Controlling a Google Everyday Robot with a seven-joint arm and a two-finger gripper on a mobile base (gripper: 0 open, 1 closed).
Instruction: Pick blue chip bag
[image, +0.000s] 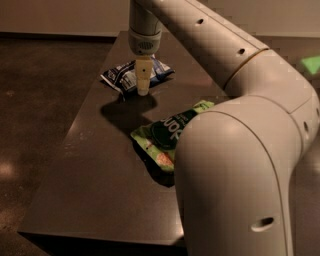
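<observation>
The gripper hangs straight down from the robot's arm over the far part of the dark bench. Its pale tip sits at the near edge of the blue chip bag. Seen edge-on as a single column, the jaws cannot be judged as released or clenched, and it cannot be told whether the tip touches the bag. The blue chip bag lies flat and crinkled near the bench's far end, its light printed panel facing up, partly hidden behind the gripper. A larger green pouch lies nearer the camera, well apart from the bag and partly covered by the arm's bulky elbow.
</observation>
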